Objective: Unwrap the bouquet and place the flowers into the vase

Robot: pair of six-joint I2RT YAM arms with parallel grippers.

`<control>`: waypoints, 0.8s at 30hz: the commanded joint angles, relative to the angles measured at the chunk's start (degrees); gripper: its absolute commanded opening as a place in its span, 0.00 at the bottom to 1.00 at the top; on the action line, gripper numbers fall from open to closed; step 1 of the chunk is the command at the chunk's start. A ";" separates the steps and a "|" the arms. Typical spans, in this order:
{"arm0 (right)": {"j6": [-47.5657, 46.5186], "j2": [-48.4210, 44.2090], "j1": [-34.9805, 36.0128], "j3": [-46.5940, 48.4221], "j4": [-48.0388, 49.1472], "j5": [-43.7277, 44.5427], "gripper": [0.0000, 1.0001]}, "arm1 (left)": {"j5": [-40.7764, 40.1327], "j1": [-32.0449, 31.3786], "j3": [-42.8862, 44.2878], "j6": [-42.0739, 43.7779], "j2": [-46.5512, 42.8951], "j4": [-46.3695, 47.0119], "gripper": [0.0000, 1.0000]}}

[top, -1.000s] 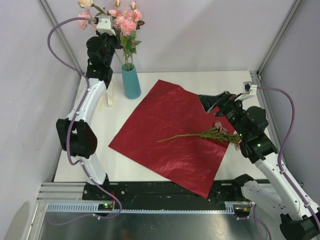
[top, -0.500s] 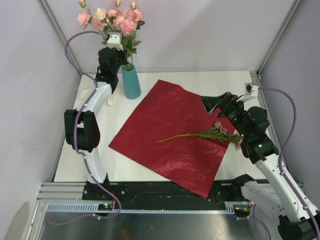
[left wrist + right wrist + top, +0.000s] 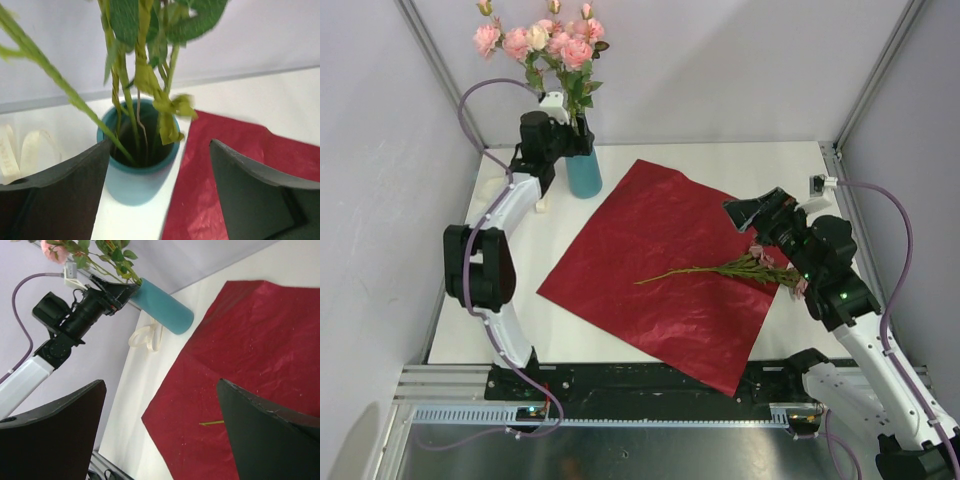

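The teal vase (image 3: 585, 172) stands at the back left of the table with several pink and cream flowers (image 3: 552, 40) upright in it. My left gripper (image 3: 576, 138) is open at the vase's mouth, with nothing between its fingers. In the left wrist view its fingers (image 3: 55, 200) flank the vase (image 3: 131, 186) and the green stems (image 3: 125, 100). The dark red wrapping paper (image 3: 660, 270) lies flat. One flower stem (image 3: 720, 268) lies on it. My right gripper (image 3: 765, 222) hangs open above that stem's bloom end, holding nothing.
A cream ribbon (image 3: 147, 337) lies on the table left of the vase (image 3: 165, 310), partly hidden by the left arm (image 3: 515, 200) in the top view. White walls and a metal frame (image 3: 875, 80) close in the back and sides.
My left gripper came down from the blooms to the vase's mouth and opened, letting go of the flower it held, which now stands in the vase. The right arm barely shifted.
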 commanded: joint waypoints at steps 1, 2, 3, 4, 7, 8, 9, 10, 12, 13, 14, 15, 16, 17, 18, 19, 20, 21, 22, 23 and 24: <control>4.96 -1.18 -0.26 0.17 -4.72 1.27 0.99 | 3.90 0.32 -1.87 -1.70 -7.82 -4.65 0.88; 5.29 -1.15 -0.26 0.16 -5.24 1.14 0.99 | 4.27 0.32 -2.25 -1.71 -8.41 -6.37 0.89; 5.55 -1.05 -0.27 0.11 -5.54 0.95 0.99 | 4.46 0.28 -2.74 -1.72 -9.15 -7.53 0.90; 5.72 -0.91 -0.27 0.18 -5.87 0.50 0.99 | 4.59 0.26 -3.25 -1.60 -9.78 -8.56 0.90; 6.24 -0.71 -0.19 0.13 -6.64 -0.27 0.99 | 5.92 0.26 -5.16 -0.26 -12.28 -10.08 0.89; 6.28 -0.74 -0.14 0.14 -6.86 -0.46 0.99 | 6.07 0.25 -5.52 0.24 -12.93 -10.22 0.88; 6.30 -0.76 -0.07 0.10 -7.01 -0.64 0.99 | 6.10 0.28 -5.65 0.61 -13.60 -10.30 0.87; 6.27 -0.90 -0.04 0.13 -7.09 -0.91 0.99 | 6.08 0.30 -5.63 1.15 -14.20 -10.33 0.86; 6.07 -1.00 0.09 0.13 -7.15 -1.18 0.99 | 5.62 0.32 -4.78 2.09 -15.07 -10.36 0.84; 5.93 -1.02 0.13 0.14 -7.11 -1.22 0.99 | 5.48 0.28 -3.92 2.51 -15.16 -10.37 0.83; 5.87 -0.98 0.15 0.15 -7.10 -1.29 0.99 | 5.37 0.30 -3.05 3.02 -15.16 -10.37 0.83; 5.70 -0.88 0.16 0.15 -7.04 -1.41 0.99 | 5.44 0.31 -1.69 3.41 -14.81 -10.32 0.81; 5.57 -0.78 0.16 0.15 -6.88 -1.52 0.99 | 5.53 0.32 -0.66 3.96 -14.41 -10.26 0.78; 5.38 -0.60 0.17 0.15 -6.72 -1.66 0.99 | 5.79 0.32 0.77 4.32 -13.82 -10.09 0.76; 5.24 -0.47 0.17 0.11 -6.50 -1.77 0.99 | 6.18 0.32 1.89 4.77 -13.30 -9.84 0.74; 5.08 -0.22 0.17 0.13 -6.35 -1.96 0.99 | 6.47 0.32 3.32 5.03 -12.60 -9.58 0.73; 5.00 -0.06 0.17 0.10 -6.19 -2.14 0.99 | 6.78 0.28 4.39 5.30 -12.03 -9.14 0.72; 4.83 0.20 0.13 0.13 -6.06 -2.36 0.99 | 6.99 0.30 5.76 5.47 -11.35 -8.70 0.72; 4.70 0.37 0.10 0.14 -5.82 -2.52 0.99 | 7.13 0.27 6.89 5.60 -10.88 -8.04 0.72; 4.59 0.59 0.09 0.15 -5.66 -2.77 0.99 | 7.34 0.25 8.15 5.67 -10.12 -7.49 0.71; 4.49 0.79 0.04 0.15 -5.36 -2.94 0.99 | 7.44 0.20 9.23 5.70 -9.25 -7.17 0.70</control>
